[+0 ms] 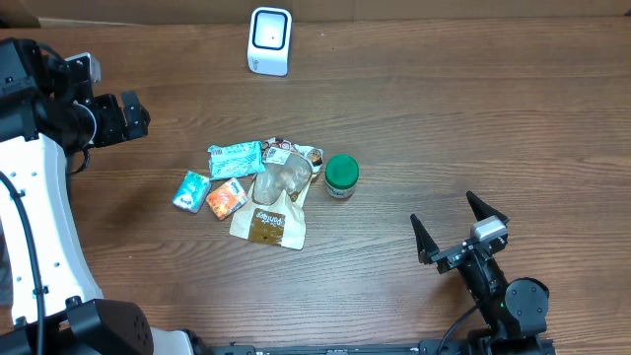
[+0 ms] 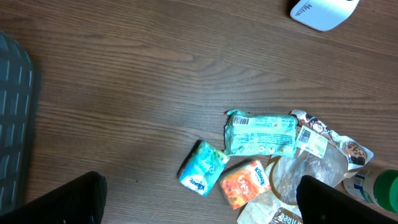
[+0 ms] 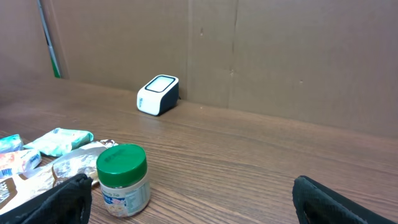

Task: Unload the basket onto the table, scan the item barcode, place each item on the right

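Overhead: the left gripper [image 1: 133, 115] and right gripper [image 1: 444, 211] both stand wide and empty, well apart from the item pile [image 1: 258, 187] mid-table and the scanner [image 1: 269, 40] at the far edge. Left wrist: the teal packet [image 2: 261, 132] touches its neighbours, so a grasp risks dragging several at once. Right wrist: the upright green-lidded jar [image 3: 123, 180] is round and could slip or tip if pinched off-centre, hiding its barcode.
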Controlling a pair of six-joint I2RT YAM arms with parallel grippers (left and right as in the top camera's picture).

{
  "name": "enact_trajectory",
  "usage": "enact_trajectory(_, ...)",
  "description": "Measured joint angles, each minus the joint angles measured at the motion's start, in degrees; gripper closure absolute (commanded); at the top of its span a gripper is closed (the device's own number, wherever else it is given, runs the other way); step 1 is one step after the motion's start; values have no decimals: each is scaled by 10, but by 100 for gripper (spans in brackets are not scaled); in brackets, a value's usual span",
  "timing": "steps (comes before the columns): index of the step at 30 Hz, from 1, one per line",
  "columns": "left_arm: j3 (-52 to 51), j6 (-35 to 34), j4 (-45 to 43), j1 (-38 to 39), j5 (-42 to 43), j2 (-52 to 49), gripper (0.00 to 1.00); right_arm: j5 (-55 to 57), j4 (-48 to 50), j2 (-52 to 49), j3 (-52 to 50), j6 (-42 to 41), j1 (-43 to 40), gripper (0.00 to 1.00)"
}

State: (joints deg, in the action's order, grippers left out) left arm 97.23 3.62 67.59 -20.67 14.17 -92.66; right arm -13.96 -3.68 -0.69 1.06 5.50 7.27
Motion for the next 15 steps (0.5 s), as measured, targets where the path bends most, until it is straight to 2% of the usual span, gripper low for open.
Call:
enact_trajectory(11, 0, 0, 0, 0, 0, 0, 0, 7, 0, -2, 1, -13, 0, 0)
enact_trajectory(15, 0, 0, 1, 0, 0, 0, 0, 5, -29, -49, 48, -19, 0, 0)
